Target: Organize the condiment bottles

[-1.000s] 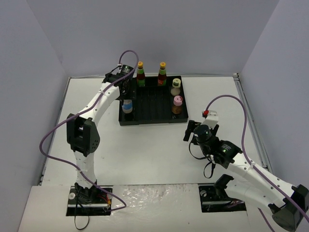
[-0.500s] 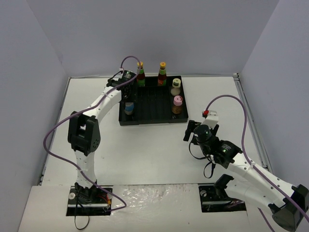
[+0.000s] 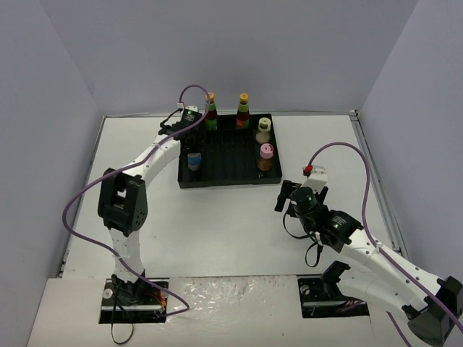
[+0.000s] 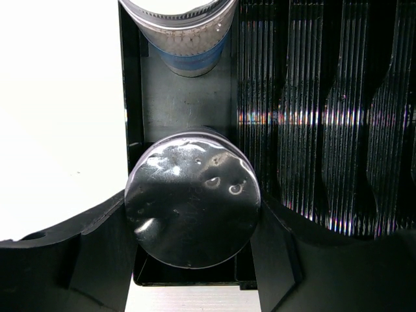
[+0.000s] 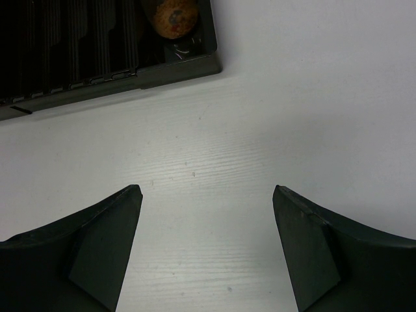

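My left gripper [image 3: 193,153] [image 4: 194,209] is shut on a silver-capped, blue-labelled jar [image 4: 195,175] [image 3: 194,162] that stands in the near left corner of the black ridged tray [image 3: 228,155]. The second silver-capped jar [image 4: 185,29] stands just beyond it in the same column. Two slim bottles with orange caps [image 3: 210,110] [image 3: 243,110] stand at the tray's far edge. The cream bottle [image 3: 264,129] and the pink-capped bottle [image 3: 266,153] [image 5: 174,16] stand along its right side. My right gripper [image 3: 299,194] [image 5: 205,190] is open and empty over the table, near the tray's right corner.
The tray's ridged floor [image 4: 325,130] lies right of the held jar, and its near wall [image 5: 149,73] crosses the top of the right wrist view. Purple cables loop off both arms. Grey walls close in the table on three sides.
My left gripper has come down a little with the near left jar, still closed on its cap. The right arm has not moved.
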`<state>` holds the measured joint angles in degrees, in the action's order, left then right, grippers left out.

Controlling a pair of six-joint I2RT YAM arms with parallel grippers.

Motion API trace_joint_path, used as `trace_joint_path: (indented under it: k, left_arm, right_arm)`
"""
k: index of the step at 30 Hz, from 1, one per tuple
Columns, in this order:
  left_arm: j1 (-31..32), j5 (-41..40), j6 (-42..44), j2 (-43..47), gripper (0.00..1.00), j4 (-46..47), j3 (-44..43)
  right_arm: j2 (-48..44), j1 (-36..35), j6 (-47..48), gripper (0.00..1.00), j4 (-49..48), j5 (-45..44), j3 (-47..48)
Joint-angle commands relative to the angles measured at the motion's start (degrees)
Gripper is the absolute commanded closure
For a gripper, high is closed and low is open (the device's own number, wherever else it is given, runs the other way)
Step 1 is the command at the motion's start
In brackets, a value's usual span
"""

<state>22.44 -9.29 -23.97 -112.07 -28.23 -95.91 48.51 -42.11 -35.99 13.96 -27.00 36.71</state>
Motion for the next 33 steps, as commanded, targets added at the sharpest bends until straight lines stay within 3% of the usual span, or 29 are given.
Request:
trace_joint_path:
  k: [1, 5, 12, 24, 33]
  left_arm:
    - [-0.2, -0.7, 0.0, 2.8, 0.54, -1.3, 1.3]
    - [0.0, -1.3, 0.3, 5.0, 0.36, -2.0, 2.5]
    - [0.0, -0.9, 3.0, 7.9, 0.18, -1.0, 4.1]
    - [2.1, 0.2, 5.2, 16.6, 0.15, -4.1, 6.0]
    - [7.5, -3.0, 5.2, 28.3, 0.15, -15.4, 6.8]
  right_arm:
    - [0.2, -0.4, 0.0, 0.21, -1.7, -1.7, 0.6]
    - [0.2, -0.4, -0.1, 0.21, -1.8, -1.7, 0.7]
    - [0.2, -0.4, -0.2, 0.21, -1.7, -1.8, 0.6]
    - [0.7, -0.5, -0.4, 0.21, -1.7, -2.1, 0.7]
    - [0.5, -0.5, -0.4, 0.21, -1.7, -2.3, 0.6]
